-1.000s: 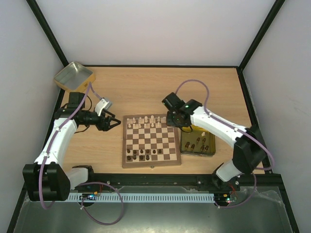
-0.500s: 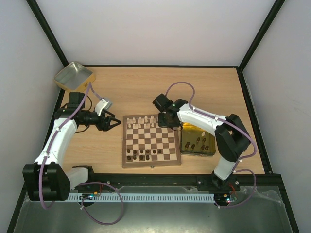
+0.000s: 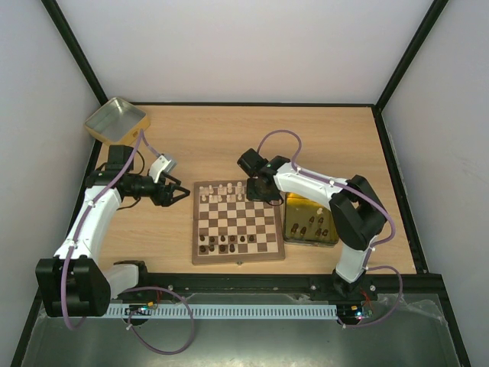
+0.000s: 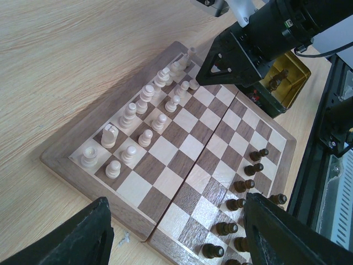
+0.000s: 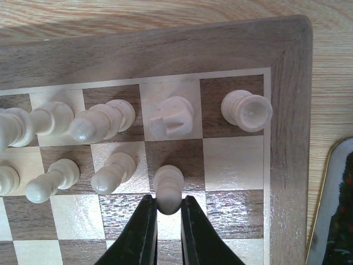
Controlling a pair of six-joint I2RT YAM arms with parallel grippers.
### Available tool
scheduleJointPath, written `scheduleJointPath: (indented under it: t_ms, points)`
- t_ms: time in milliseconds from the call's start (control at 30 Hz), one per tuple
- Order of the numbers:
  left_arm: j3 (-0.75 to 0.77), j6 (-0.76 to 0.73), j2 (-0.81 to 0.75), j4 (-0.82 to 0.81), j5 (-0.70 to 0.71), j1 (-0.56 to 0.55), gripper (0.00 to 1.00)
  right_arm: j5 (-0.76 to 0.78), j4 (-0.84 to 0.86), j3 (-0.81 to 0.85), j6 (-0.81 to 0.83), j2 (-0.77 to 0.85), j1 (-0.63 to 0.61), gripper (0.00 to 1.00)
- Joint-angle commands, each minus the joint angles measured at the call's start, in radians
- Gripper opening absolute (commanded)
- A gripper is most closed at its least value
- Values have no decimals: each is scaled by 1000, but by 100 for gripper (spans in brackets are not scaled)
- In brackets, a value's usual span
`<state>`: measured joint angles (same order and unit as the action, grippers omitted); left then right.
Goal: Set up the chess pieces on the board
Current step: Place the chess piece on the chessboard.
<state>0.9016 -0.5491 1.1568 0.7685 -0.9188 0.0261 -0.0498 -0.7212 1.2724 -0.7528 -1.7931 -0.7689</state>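
Placing a cream pawn [image 5: 168, 187] is the step in hand. It stands in the second row at the far side of the board [image 3: 237, 258], one file in from the right-hand edge, directly in front of the knight [image 5: 171, 117]. The right gripper [image 5: 168, 208] is pinched nearly shut on the pawn's stem, one finger on each side. I can't tell whether the base is fully seated on the square.

Next move, as I read it: ease down if needed, open just a little, then lift straight up.

- **Left of the pawn:** the neighbouring pawn [image 5: 113, 171] is just beside the left finger, so wide opening or side drift risks a knock.
- **Right of the pawn:** the square in front of the rook [image 5: 246, 110] is bare, then the board border, then the tin [image 3: 311, 242] holding more pieces.
- **Middle ranks:** bare, so that's the clean exit.
- **Dark pieces** [image 3: 225, 243]**:** along the near rows.
- **Left gripper** [image 3: 177, 193]**:** jaws spread wide and holding nothing, just off the board's left edge, well apart from the work.
- **Second tin** [image 3: 114, 120]**:** sits at the far left corner.
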Motion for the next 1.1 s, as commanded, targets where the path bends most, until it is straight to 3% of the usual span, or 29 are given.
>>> scheduleJointPath:
  t_ms: [0,333,700,1067]
  points:
    - [-15,2,-20,0,-12,-6,65,19,17,18,8,-11,0,9]
    - [-15,2,-20,0,-12,-6,65,29,26,21,7,-25,2,10]
    - [-13,3,-14,0,-12,-8,65,43,14,21,7,-7,2,22]
    - [-13,6,-11,-1,-10,-8,65,63,-49,-10,-48,211,6,24]
